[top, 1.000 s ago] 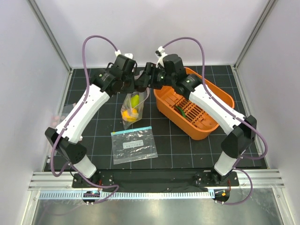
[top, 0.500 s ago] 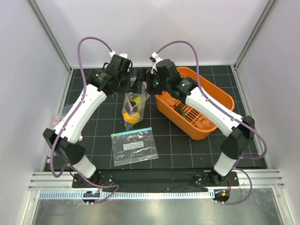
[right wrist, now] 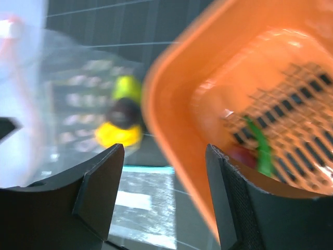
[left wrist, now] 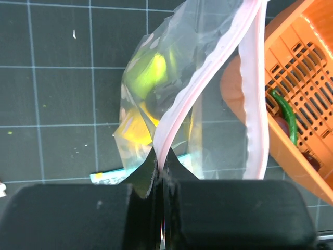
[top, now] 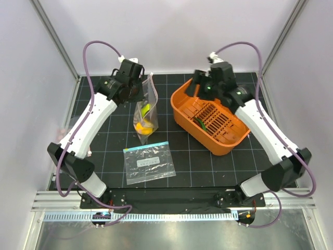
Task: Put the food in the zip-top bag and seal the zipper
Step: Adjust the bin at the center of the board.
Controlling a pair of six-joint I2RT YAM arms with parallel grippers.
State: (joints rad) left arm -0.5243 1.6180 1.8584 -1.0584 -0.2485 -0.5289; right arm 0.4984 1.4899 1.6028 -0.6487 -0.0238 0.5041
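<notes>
The clear zip-top bag (top: 145,112) hangs upright from my left gripper (top: 139,92), which is shut on one end of the pink zipper (left wrist: 208,67). The mouth gapes open. A green round fruit (left wrist: 148,73) and a yellow pepper (left wrist: 132,130) lie inside, with a dark piece (right wrist: 124,112) between them. My left gripper's jaws (left wrist: 161,161) pinch the strip. My right gripper (top: 199,85) is open and empty above the basket's far left rim; its view (right wrist: 165,148) is blurred. A slim green chili (top: 200,123) and a reddish piece (right wrist: 240,156) lie in the basket.
The orange basket (top: 229,143) stands right of the bag, its rim close to the bag's mouth (left wrist: 307,67). A second clear bag with a teal strip and white label (top: 149,161) lies flat in front of the hanging bag. Frame posts stand at the far corners.
My right gripper has drawn away from the bag's mouth and swung right over the basket. My left gripper still holds the zipper, and the bag has barely moved.
</notes>
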